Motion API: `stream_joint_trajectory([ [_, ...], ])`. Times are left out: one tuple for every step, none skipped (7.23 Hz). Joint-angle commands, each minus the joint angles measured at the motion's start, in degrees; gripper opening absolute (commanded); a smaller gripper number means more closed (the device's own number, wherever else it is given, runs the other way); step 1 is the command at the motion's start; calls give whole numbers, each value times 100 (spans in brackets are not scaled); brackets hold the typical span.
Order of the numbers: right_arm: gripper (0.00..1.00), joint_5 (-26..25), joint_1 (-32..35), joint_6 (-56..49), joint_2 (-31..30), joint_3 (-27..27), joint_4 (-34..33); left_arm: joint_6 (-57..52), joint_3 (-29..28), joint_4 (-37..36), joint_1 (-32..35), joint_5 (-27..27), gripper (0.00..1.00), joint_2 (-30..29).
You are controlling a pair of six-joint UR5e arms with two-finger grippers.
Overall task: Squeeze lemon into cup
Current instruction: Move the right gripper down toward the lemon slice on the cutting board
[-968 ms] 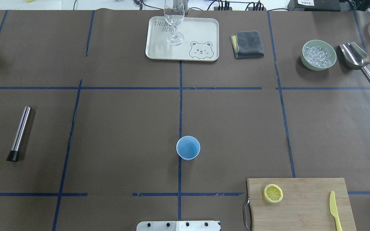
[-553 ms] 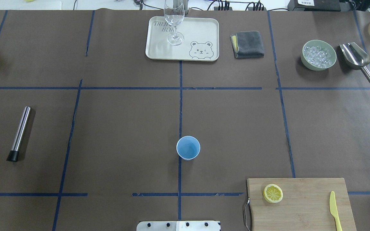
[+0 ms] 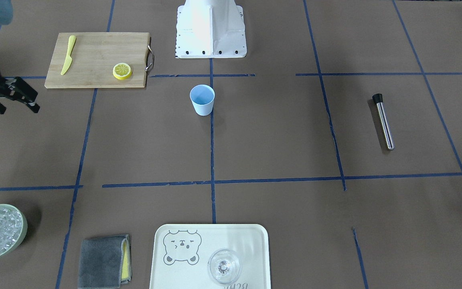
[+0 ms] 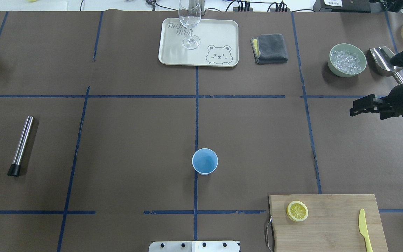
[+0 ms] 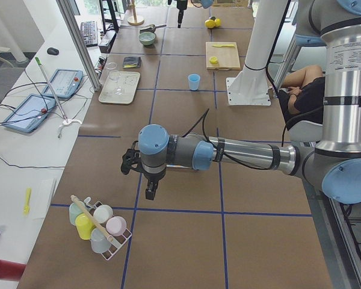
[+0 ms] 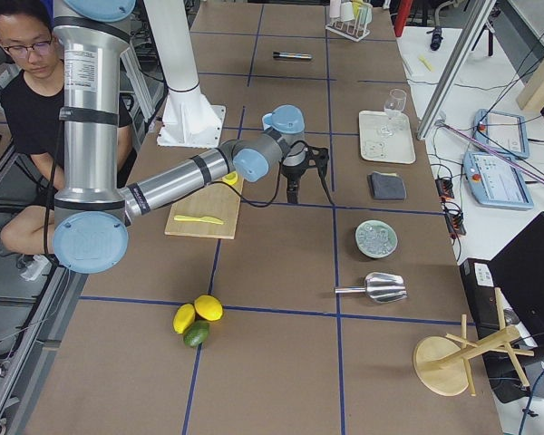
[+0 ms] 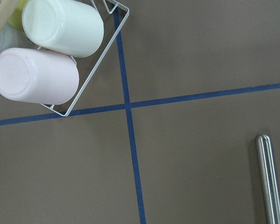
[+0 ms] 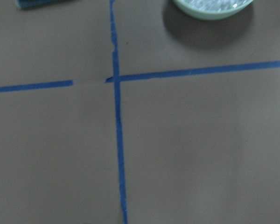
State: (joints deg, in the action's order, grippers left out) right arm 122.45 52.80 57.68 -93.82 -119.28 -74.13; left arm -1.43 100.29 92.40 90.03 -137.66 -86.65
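Tabletop: lemon (image 4: 297, 210) ungrasped, well off cup (image 4: 205, 161), nothing squeezed; I read right gripper (image 3: 17, 107) fingers apart, left gripper (image 5: 149, 191) open too.

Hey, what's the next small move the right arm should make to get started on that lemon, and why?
Probably bring the right gripper over the cutting board to hover above the lemon. Its jaws stand apart and empty, well off the board, while the lemon lies flat there untouched and the cup stands nearby.
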Motion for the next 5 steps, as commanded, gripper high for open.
stream_joint_trajectory([
  [100,-1173,-1774,1607,-84,-699,3,-6,8,6,6,-7,100,8],
  [100,-1736,-2574,2119,-119,-893,3,-6,8,6,6,2,100,8],
  [100,-2403,-3278,2542,-119,-904,-5,-6,8,6,6,20,100,8],
  [100,-2575,-3599,2624,-110,-904,-66,-6,16,15,6,28,100,8],
  [100,-2612,-3724,2625,-119,-869,-76,-6,43,15,14,29,100,8],
])
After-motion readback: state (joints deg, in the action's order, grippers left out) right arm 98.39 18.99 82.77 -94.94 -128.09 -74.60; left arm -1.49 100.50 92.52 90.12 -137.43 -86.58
